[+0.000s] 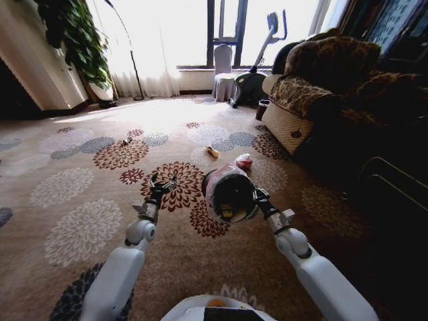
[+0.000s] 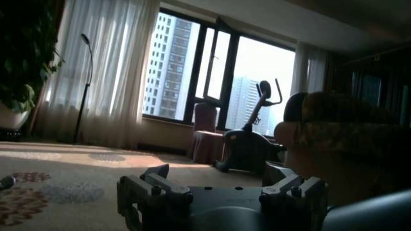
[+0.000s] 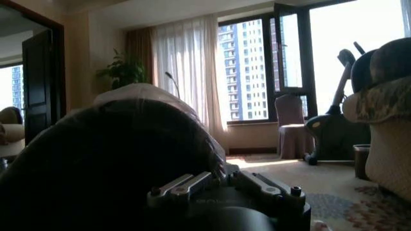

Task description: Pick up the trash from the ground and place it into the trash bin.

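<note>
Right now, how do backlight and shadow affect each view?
Head view: window blown out white; carpet trash well lit. Left wrist view: left gripper dark against bright panes. Right wrist view: bin a near-black mass held by the right gripper.

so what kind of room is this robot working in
Most likely a living room or lounge in a flat: a patterned armchair, a flower-patterned carpet, an exercise machine by tall curtained windows, with high-rise towers outside.
</note>
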Robot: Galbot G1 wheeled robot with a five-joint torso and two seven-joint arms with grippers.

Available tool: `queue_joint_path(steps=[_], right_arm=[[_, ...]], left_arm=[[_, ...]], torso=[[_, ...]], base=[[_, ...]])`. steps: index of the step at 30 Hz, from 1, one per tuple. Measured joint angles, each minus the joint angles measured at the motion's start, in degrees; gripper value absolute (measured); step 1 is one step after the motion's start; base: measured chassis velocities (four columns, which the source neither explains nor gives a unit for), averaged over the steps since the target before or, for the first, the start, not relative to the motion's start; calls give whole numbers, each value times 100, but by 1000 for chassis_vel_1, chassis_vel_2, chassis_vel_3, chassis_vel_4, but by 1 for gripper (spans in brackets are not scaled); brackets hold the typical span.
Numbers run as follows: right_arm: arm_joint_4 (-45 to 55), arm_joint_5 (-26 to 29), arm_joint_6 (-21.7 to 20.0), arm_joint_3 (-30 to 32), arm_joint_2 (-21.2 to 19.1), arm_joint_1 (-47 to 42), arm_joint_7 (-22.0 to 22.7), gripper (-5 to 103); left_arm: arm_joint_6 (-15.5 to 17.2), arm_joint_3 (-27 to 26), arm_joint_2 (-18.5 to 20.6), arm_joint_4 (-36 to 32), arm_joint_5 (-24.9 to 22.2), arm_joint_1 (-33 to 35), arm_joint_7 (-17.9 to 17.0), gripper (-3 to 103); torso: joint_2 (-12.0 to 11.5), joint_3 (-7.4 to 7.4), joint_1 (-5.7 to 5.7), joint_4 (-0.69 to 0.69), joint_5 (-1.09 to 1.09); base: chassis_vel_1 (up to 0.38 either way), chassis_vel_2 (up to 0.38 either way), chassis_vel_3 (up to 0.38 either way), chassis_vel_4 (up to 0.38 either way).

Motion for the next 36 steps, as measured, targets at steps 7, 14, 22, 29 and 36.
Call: queue_joint_path(steps=[7,14,22,29,36], right_arm=[[64,19,23,27,30,-114,0,0],[97,4,33,58,40,-223,-5,0],[127,-83,78,65,85,-301,-2,0],[114,-198,113,55,112,-366,1,0],[182,-268,168,87,92,-409,-2,0]], left_arm=[[129,129,-43,28,-20,-69,-9,100],[151,183,-82,162,-10,-124,-14,100],[128,177,-94,214,-5,-30,16,100],[157,208,-68,316,-38,-83,5,100],[161,270,-29,653,-39,-243,42,100]], torso=[[0,0,-1,1,3],[-1,0,0,4,5],[0,0,-1,0,7],[-1,2,2,-2,9],[-1,0,0,3,4]], base=[[-113,-104,82,83],[-16,32,52,0],[-273,-46,249,39],[-309,74,291,-69],[-42,69,30,-66]])
